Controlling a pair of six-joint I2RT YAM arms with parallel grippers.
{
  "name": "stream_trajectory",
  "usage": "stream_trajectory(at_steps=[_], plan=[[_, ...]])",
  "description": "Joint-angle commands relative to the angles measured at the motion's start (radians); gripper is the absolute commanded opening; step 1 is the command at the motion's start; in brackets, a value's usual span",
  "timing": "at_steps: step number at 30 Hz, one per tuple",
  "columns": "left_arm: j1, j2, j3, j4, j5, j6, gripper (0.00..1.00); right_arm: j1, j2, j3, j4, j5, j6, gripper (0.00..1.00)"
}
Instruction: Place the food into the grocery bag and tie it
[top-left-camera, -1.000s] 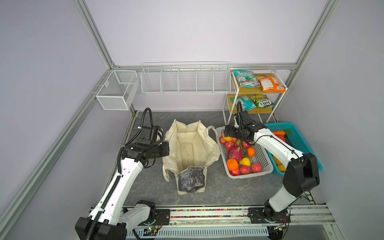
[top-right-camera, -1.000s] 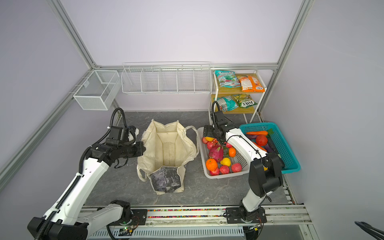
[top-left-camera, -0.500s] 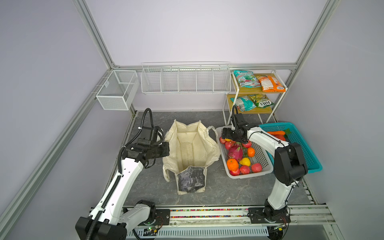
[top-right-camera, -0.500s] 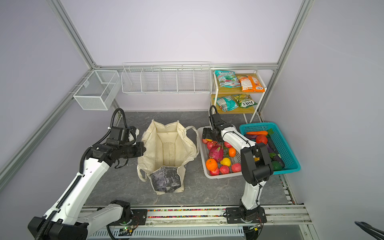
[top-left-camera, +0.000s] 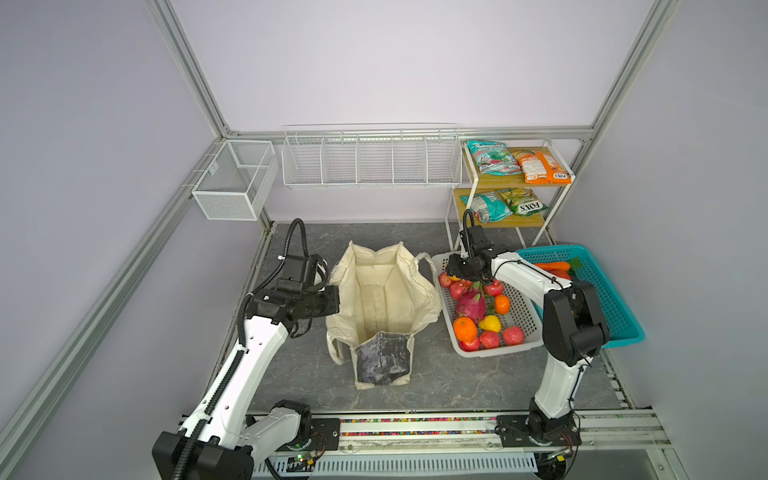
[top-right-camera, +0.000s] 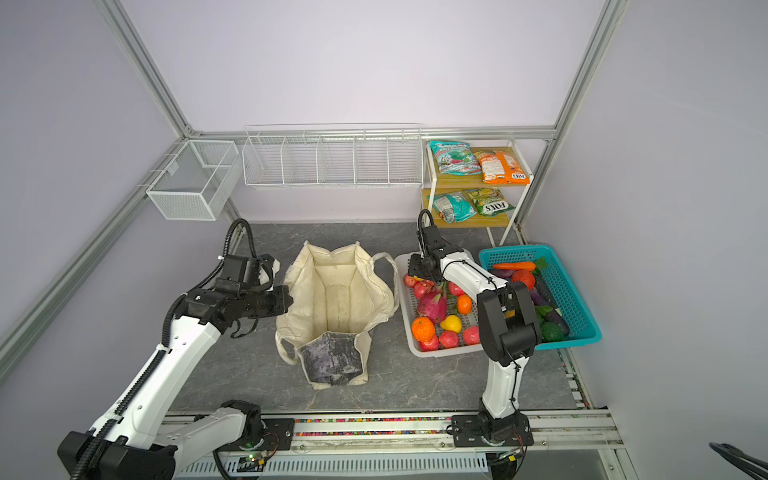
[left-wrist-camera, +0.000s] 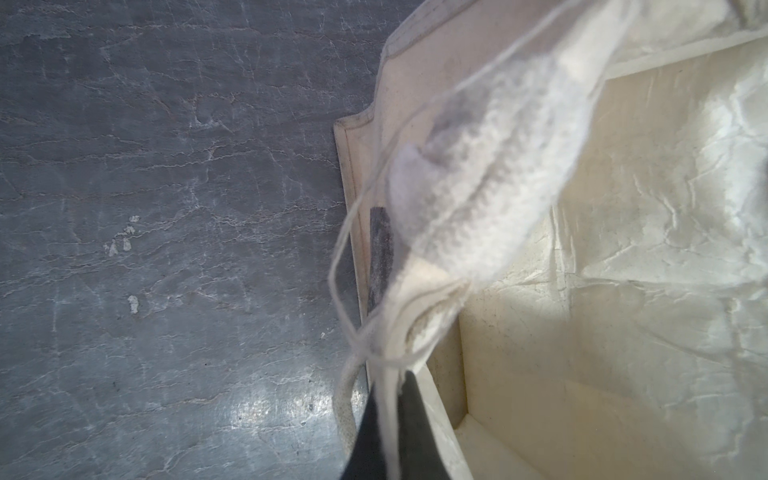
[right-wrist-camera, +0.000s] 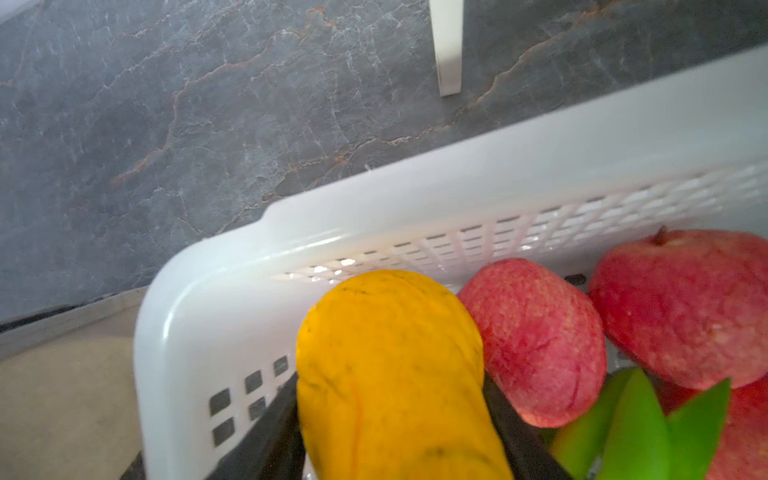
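Left end effector (left-wrist-camera: 390, 399): closed, pinching the cream fabric at the left rim of the grocery bag (top-left-camera: 422, 297).
Grocery bag: stands open and upright on the grey surface (top-left-camera: 457, 382), between the two arms, with its dark marbled panel (top-left-camera: 382, 361) toward the camera. Nothing shows inside it.
Right end effector (right-wrist-camera: 390, 399): low in the far left corner of the white basket (top-left-camera: 490, 351), gripping the bumpy yellow-orange fruit (right-wrist-camera: 386, 340), a black finger against each side of it.
Bumpy yellow-orange fruit: in that corner, just beside a red apple (right-wrist-camera: 536, 340).
Other food: the dragon fruit (top-left-camera: 471, 303), large orange (top-left-camera: 465, 328) and small yellow pear-like fruit (top-left-camera: 490, 323) lie in the white basket. The orange snack packet (top-left-camera: 540, 166) lies on the rack's top shelf.
Teal basket (top-left-camera: 623, 328): right of the white one, holding vegetables.
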Motion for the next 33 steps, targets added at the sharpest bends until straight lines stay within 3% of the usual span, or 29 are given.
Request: stream_trajectory(at_steps=[1,4,10,19,25,33], plan=[[-0.005,-0.01,-0.02,-0.012,0.026,0.01,0.0,0.0,0.029,0.01,0.008,-0.023,0.006,0.45],[-0.005,-0.007,-0.026,-0.008,0.029,0.01,0.0,0.0,0.024,0.011,0.004,-0.023,0.004,0.38],[-0.005,-0.013,-0.031,-0.007,0.031,0.009,0.0,0.001,-0.012,0.008,-0.01,-0.006,-0.004,0.36],[-0.005,-0.016,-0.031,-0.009,0.036,0.006,0.0,0.035,-0.225,0.034,-0.12,0.068,-0.049,0.36],[-0.007,-0.015,-0.021,-0.014,0.038,0.006,0.0,0.106,-0.399,0.095,-0.216,0.116,-0.091,0.35],[-0.013,-0.01,-0.002,-0.018,0.043,0.003,0.0,0.273,-0.49,0.226,-0.265,0.054,-0.13,0.35]])
